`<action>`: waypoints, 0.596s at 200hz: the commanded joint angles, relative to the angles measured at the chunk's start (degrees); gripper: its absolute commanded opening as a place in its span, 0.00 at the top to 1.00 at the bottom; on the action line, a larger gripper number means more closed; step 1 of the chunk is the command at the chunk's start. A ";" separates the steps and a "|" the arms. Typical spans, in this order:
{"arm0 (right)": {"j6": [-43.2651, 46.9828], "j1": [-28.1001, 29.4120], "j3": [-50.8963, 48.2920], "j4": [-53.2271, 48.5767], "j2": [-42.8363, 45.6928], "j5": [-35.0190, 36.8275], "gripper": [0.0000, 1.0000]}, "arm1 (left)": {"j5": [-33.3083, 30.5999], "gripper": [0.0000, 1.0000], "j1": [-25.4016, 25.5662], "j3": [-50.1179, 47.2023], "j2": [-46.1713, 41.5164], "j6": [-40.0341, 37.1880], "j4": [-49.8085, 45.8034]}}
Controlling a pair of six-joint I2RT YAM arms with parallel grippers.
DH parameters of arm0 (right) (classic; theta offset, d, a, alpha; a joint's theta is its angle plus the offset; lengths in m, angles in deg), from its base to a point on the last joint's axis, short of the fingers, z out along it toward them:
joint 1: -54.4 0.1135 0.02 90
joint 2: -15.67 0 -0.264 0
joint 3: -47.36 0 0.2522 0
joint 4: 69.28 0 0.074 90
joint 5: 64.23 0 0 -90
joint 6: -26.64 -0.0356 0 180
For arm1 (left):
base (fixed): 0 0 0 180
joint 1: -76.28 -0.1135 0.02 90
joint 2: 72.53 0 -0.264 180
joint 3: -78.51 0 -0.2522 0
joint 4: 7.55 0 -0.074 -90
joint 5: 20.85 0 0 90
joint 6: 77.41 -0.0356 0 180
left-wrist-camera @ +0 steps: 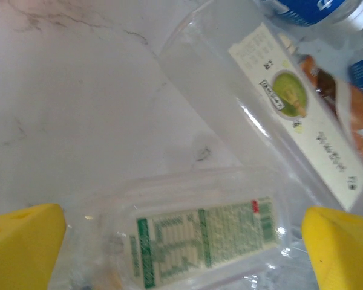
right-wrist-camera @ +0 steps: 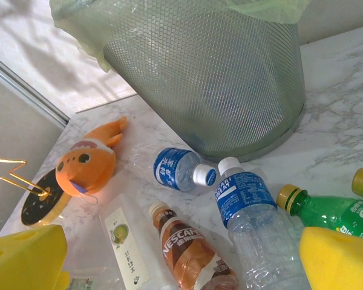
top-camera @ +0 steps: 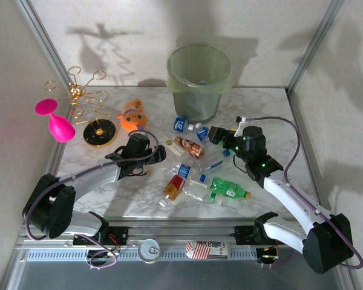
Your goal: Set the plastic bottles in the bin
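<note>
White marbled tabletop inside a pale-walled enclosure carries most items. At far left is a pink plastic wine glass, then an orange plush toy. Left pincer: fully spread, holding nothing. The left wrist view places its yellow fingertips either side of a flattened clear bottle with green-printed label, a detail too small to make out from above. Crushed plastic bottles lie scattered at centre, on the tabletop between the two pincers. Round translucent pale-green bin stands upright behind them; the right wrist view adds its mesh-textured wall. Right pincer: fully spread, holding nothing, above blue-labelled bottles.
</note>
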 commanded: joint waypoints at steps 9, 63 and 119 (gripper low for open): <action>0.61 0.26 0.39 -0.46 1.17 1.63 0.01 | -7.05 0.00 1.89 4.89 4.97 -9.26 -4.87; 1.20 0.26 0.77 -2.04 1.68 3.00 0.01 | -5.61 0.00 2.91 5.79 8.27 -7.53 -6.07; 0.98 0.31 0.62 -0.99 0.13 2.62 0.01 | -4.67 0.01 5.15 3.37 3.68 -3.56 -12.25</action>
